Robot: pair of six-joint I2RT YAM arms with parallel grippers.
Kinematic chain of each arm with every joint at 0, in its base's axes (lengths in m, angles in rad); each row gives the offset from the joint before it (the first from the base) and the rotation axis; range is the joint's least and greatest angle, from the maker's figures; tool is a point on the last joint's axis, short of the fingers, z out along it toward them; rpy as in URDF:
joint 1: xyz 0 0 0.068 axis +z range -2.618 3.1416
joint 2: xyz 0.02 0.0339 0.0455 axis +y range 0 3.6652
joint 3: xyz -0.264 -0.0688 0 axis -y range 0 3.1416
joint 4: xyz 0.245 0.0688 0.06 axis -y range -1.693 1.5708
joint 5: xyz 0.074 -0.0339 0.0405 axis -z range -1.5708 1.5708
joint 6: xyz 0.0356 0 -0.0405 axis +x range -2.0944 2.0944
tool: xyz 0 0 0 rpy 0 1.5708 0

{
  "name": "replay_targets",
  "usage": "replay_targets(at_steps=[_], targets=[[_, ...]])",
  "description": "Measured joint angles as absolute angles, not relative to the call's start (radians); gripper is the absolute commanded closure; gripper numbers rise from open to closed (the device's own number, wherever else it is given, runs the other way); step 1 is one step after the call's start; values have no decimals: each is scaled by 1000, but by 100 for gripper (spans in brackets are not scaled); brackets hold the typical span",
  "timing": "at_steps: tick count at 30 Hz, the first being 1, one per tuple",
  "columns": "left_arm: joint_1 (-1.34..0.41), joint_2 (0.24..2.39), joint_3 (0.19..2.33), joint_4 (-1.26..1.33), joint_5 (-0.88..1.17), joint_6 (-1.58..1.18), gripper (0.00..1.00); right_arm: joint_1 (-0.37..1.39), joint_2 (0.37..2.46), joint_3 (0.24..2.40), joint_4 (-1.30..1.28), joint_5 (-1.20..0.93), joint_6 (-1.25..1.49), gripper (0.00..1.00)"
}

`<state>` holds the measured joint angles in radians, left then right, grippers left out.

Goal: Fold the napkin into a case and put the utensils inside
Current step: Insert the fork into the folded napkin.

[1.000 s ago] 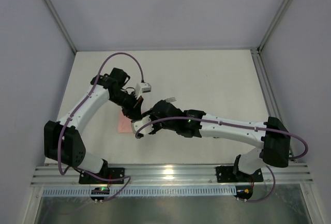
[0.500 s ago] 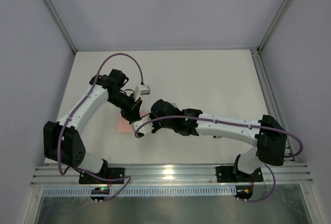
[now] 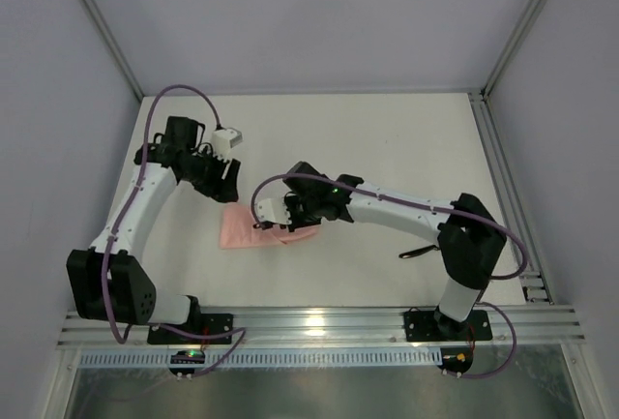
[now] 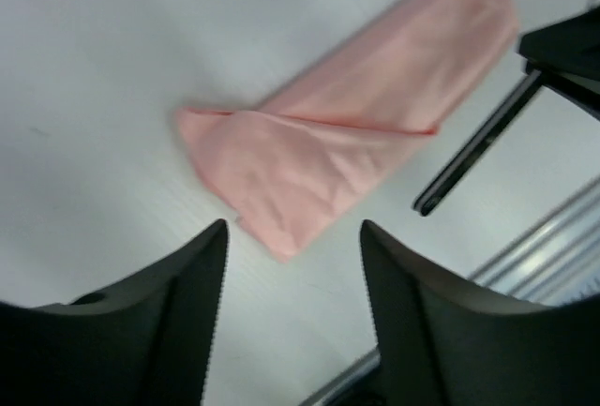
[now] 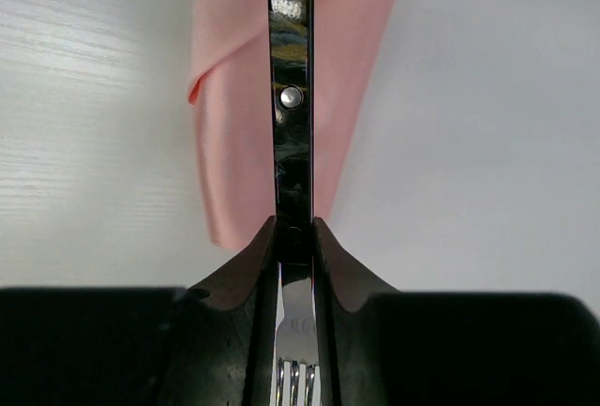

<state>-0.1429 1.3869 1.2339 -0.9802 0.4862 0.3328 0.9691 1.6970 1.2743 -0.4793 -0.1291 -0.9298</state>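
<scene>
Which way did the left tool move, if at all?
Yes. The left tool pulled back off the napkin, toward the far left corner of the table.

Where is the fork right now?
The fork is clamped in the right end effector, centre of the right wrist view, its dark handle over the pink case.

Case [image 3: 242, 229] flat under right pincer [image 3: 278, 220]; left pincer [image 3: 228, 177] apart.
</scene>
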Motion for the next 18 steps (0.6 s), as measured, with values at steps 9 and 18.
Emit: replay_targets(at_steps=[9, 18], targets=[[-71, 1551, 1097, -804, 255, 283, 51, 886, 1928, 1469, -630, -175, -879, 96], [-71, 1661, 1073, -750, 252, 264, 66, 885, 2003, 1589, -750, -169, -845, 96]])
